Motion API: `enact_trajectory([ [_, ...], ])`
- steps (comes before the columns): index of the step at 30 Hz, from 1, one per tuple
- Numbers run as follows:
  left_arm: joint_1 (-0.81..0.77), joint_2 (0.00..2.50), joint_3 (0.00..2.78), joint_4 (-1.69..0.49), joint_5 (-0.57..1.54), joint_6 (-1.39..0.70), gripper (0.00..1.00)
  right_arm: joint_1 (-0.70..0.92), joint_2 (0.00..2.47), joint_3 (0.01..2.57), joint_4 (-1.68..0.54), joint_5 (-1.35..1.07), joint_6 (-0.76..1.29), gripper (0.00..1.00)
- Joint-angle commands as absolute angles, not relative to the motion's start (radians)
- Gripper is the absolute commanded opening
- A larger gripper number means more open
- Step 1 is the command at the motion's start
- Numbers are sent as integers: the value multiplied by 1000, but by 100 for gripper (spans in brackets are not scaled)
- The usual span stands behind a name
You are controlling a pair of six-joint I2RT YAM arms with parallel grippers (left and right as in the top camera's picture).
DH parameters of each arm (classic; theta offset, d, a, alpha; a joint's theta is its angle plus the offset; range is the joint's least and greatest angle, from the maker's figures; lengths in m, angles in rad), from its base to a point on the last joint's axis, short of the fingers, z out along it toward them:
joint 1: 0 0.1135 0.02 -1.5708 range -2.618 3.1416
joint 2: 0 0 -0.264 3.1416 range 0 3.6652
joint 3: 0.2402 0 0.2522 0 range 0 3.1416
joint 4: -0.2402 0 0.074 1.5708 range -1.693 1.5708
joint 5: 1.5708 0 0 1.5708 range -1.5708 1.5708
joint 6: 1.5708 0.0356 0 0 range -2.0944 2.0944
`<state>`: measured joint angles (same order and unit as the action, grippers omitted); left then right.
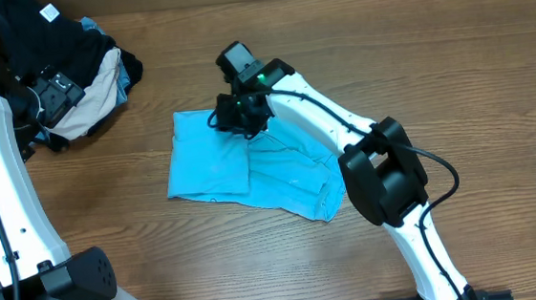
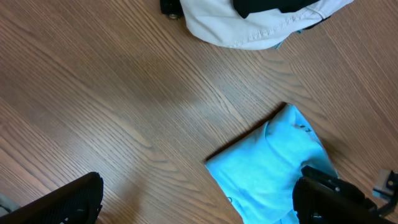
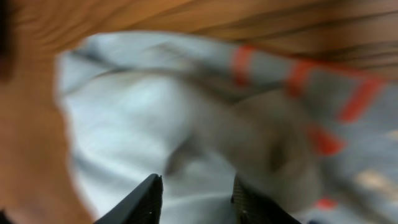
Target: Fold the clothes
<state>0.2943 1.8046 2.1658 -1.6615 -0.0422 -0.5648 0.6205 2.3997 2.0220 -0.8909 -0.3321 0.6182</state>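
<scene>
At table centre: right gripper [image 1: 239, 114] down on the T-shirt [image 1: 214, 164]

Reaching forward and left, the right arm [image 1: 323, 119] sets its gripper on the sky-blue shirt's upper edge. Its fingers [image 3: 149, 200] stand narrowly apart against blurred cloth; whether they pinch cannot be told. Spread wide, the left gripper [image 2: 199, 186] hovers by the garment pile [image 1: 99, 72], well apart from the shirt. The table [image 1: 452, 49] shows wood on every side of the shirt.

T-shirt [image 1: 210, 166]: sky-blue, red lettering | table [image 1: 453, 59]: brown woodgrain

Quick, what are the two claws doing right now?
Left gripper: open, holding nothing.
Right gripper: down on the T-shirt; too blurred to tell whether it grips.
</scene>
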Motion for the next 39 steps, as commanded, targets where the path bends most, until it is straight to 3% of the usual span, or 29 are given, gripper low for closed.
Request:
enact_trajectory([
  [1,292,1800,2162,-1665,-62,-537,100,585,2408,2020,-942,-183,645,48],
  [14,292,1800,2162,-1664,-63,-533,100,332,2230,2418,-1674,30,685,53],
  [15,292,1800,2162,-1664,-63,-526,100,313,2196,2403,-1694,12,612,100],
  [23,293,1801,2162,-1663,-63,-516,100,258,2132,2211,-1694,-30,529,100],
  [29,292,1806,2162,-1661,-63,-511,100,245,1829,2157,-1694,-1,428,100],
  [33,292,1806,2162,-1660,-62,-508,100,239,1623,1744,-1654,-6,441,100],
  [39,292,1806,2162,-1668,-62,-508,100,226,1628,1208,-1186,-181,445,100],
])
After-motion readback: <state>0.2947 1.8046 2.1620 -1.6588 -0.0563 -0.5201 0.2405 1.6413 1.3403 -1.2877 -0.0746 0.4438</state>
